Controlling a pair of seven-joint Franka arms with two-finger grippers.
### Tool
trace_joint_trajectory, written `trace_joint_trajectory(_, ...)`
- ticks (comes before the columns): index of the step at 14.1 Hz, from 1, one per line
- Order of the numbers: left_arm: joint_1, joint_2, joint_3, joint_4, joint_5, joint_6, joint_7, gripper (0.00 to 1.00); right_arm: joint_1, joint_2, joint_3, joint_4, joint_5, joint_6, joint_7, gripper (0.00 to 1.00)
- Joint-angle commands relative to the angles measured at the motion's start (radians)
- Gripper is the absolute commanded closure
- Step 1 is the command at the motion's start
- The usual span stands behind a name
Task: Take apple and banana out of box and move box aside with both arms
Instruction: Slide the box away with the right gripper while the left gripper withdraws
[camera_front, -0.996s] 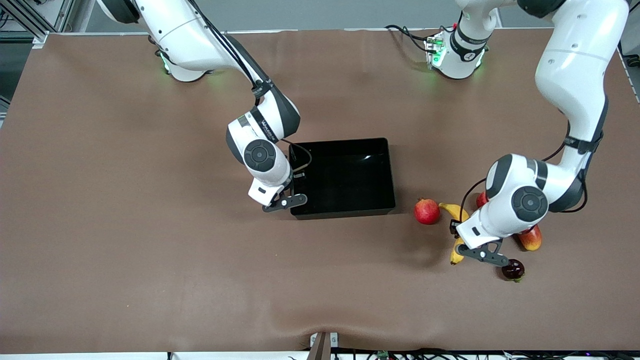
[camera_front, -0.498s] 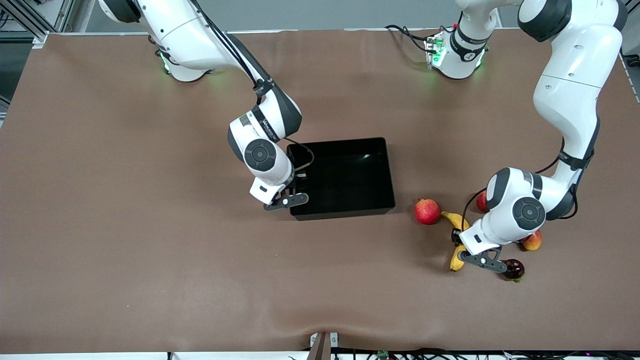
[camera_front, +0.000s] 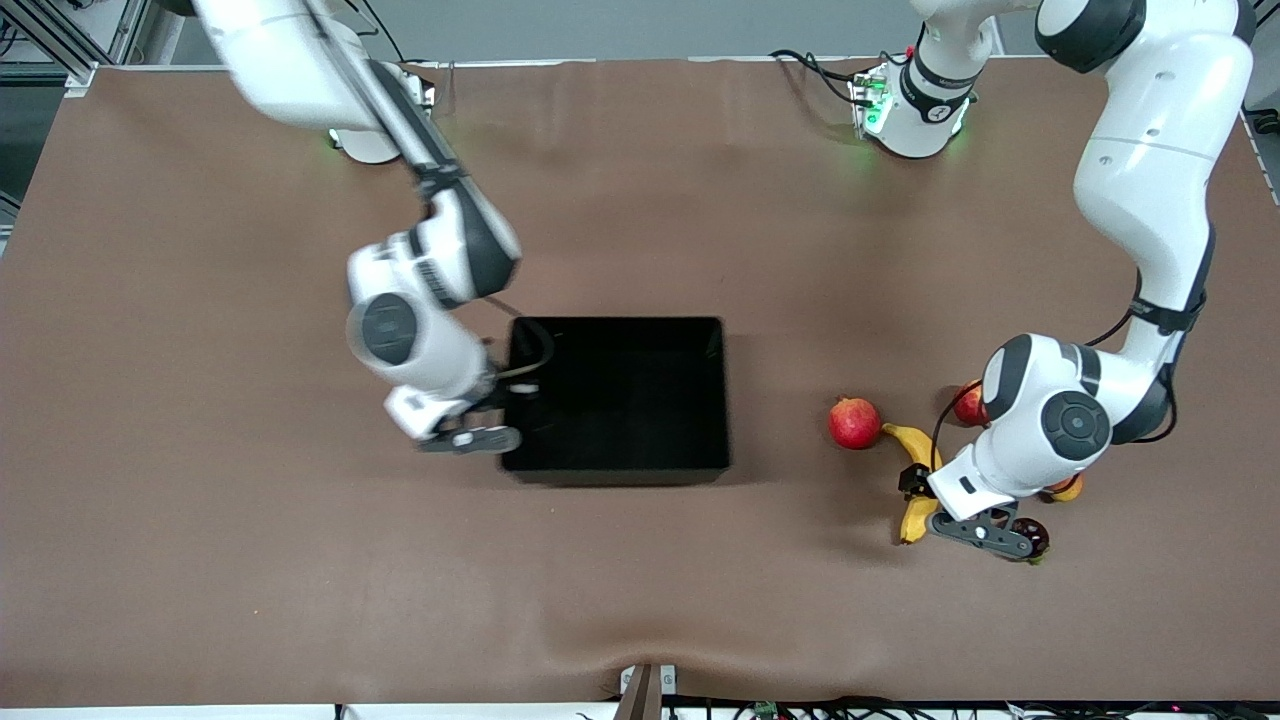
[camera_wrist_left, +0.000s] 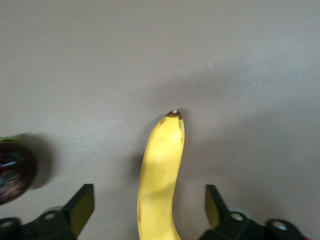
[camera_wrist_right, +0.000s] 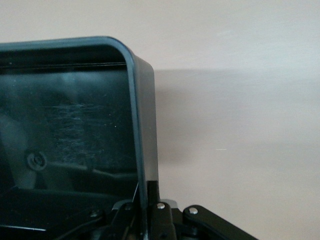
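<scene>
The glossy black box (camera_front: 615, 325) sits mid-table. My right gripper (camera_front: 497, 432) is shut on its side wall about midway along, toward the right arm's end; the right wrist view shows the wall (camera_wrist_right: 142, 125) pinched between my fingers (camera_wrist_right: 165, 207). The yellow banana (camera_front: 914, 517) lies toward the left arm's end. My left gripper (camera_front: 968, 530) is open, low over it; in the left wrist view the banana (camera_wrist_left: 161, 170) runs between my spread fingers (camera_wrist_left: 80, 207). The small red apple (camera_front: 966, 403) shows partly beside the left arm.
A red pomegranate (camera_front: 853, 422) lies beside the banana's stem end. A dark round fruit (camera_front: 1036, 540) sits right by the left gripper, also in the left wrist view (camera_wrist_left: 12, 172). A mango (camera_front: 1066, 489) is mostly hidden under the left arm.
My right arm has dragged the box toward the right arm's end and nearer the front camera. My left gripper has shifted slightly over the banana and opened wide.
</scene>
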Motion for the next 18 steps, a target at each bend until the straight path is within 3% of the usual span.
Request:
trace_joint_trajectory(1,-0.019,-0.118,-0.001,-0.016,0.002,-0.119,-0.054,0.00,-0.109,-0.088,0.022,-0.052,0.012,-0.051,-0.021,1.00)
trace_joint_trajectory(5,-0.014,-0.250,-0.053,-0.018,-0.003,-0.314,-0.287,0.00,-0.249,-0.119,0.017,-0.052,0.003,-0.186,-0.076,1.00)
trace_joint_trajectory(10,0.033,-0.420,-0.065,-0.015,-0.034,-0.468,-0.279,0.00,-0.474,-0.105,0.017,-0.052,-0.003,-0.227,-0.345,1.00)
trace_joint_trajectory(13,0.050,-0.534,-0.068,-0.018,-0.038,-0.554,-0.201,0.00,-0.597,-0.087,0.017,-0.044,-0.058,-0.218,-0.488,1.00)
trace_joint_trajectory(18,0.067,-0.651,-0.065,-0.021,-0.155,-0.690,-0.192,0.00,-0.726,-0.012,0.017,-0.013,-0.113,-0.149,-0.634,1.00)
